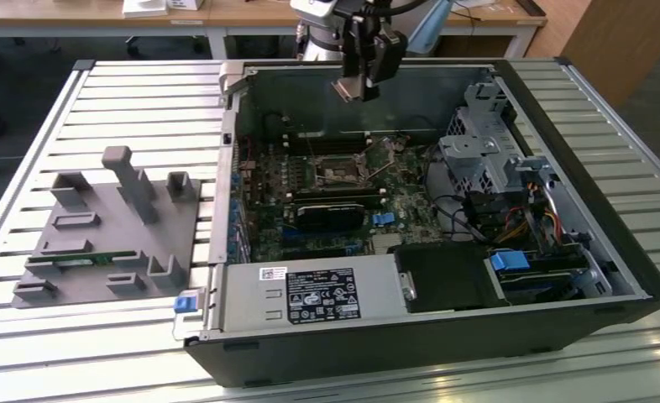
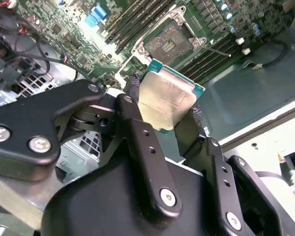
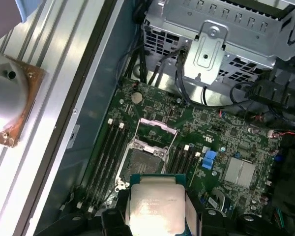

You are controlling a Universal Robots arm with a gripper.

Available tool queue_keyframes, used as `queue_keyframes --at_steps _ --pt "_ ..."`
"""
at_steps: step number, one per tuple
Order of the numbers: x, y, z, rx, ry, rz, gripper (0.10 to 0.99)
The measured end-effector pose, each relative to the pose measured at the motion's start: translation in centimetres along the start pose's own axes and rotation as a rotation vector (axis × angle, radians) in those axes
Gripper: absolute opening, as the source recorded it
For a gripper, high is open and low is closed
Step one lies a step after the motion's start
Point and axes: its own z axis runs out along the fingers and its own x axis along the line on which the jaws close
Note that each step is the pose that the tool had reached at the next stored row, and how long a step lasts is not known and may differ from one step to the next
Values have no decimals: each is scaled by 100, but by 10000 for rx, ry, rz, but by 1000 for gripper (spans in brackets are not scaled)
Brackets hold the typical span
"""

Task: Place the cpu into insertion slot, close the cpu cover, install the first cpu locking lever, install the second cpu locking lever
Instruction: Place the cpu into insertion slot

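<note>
In the exterior view, your black two-fingered gripper [image 1: 358,84] hangs above the rear part of the open dark-grey computer case [image 1: 599,252], which lies on its side on the pale slatted metal table [image 1: 139,109]. A small pale plate sits between the gripper's tips. Below it, well apart, you can make out the small square insertion slot [image 1: 336,175] on the green motherboard [image 1: 307,243]. A grey plastic fixture block [image 1: 106,227] stands on the table at the exterior view's left, outside the case.

In the second wrist view, your black fingers [image 2: 137,123] pinch the flat square cpu [image 2: 172,93], with its dull silver top and green rim, by two opposite edges. The chip is tilted and held in the air, clear of the board. The slot [image 2: 169,45] lies beyond it with its pin field bare.

In the first wrist view, you see the cpu [image 3: 155,206] clamped in the gripper just short of the slot [image 3: 142,164]. The thin metal cpu cover [image 3: 157,122] stands swung open at the slot's far edge. Long black memory slots [image 3: 105,157] flank the socket, and a perforated silver drive cage [image 3: 211,39] lies past the board.
</note>
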Motion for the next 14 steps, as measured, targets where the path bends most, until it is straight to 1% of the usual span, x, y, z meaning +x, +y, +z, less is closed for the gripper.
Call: queue_keyframes --at_steps 5,14 --pt "0 0 6 -9 -56 674 533" --pt "0 -2 31 -29 -190 2274 533"
